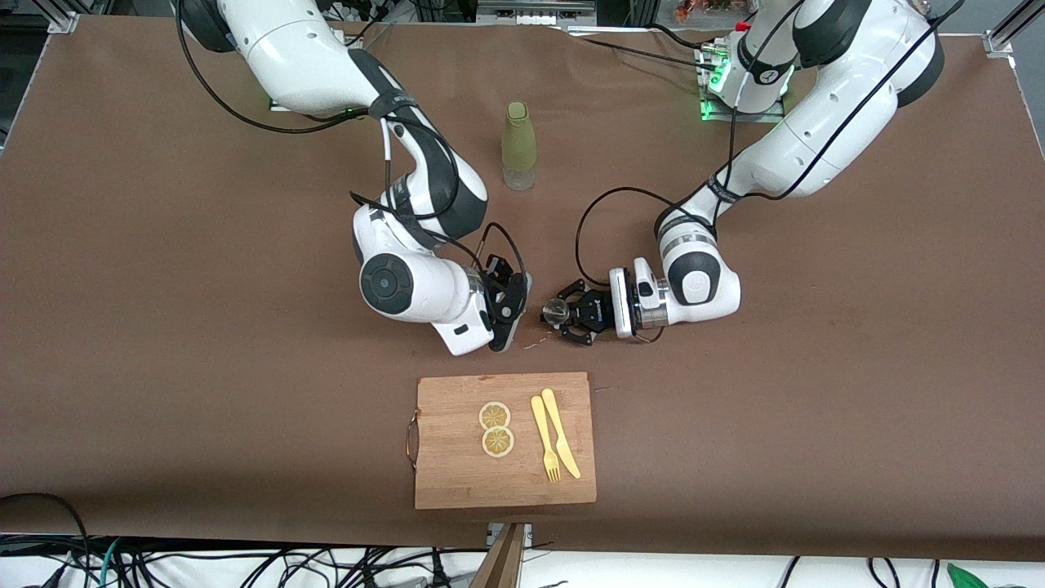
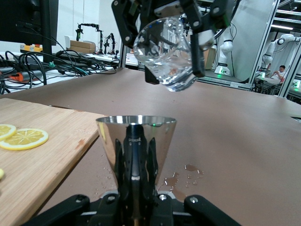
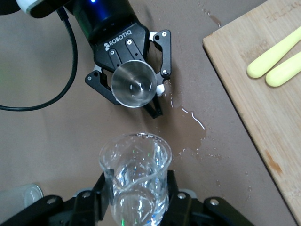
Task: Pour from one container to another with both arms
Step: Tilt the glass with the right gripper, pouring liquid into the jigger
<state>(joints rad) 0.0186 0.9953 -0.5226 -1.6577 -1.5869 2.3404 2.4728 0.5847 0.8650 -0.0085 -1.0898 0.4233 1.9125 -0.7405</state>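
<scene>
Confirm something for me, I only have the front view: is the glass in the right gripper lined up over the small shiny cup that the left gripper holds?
Observer: No. The left wrist view shows the clear glass cup tilted in the right gripper, hanging higher than the silver cone-shaped metal cup but off to its side, without touching it.
Operator: Does the glass hold water?
Observer: It does. The right wrist view shows water in its lower part.
Operator: Any spill?
Observer: Yes. A water streak with droplets lies on the brown table cover, between the left gripper and the wooden cutting board.
</scene>
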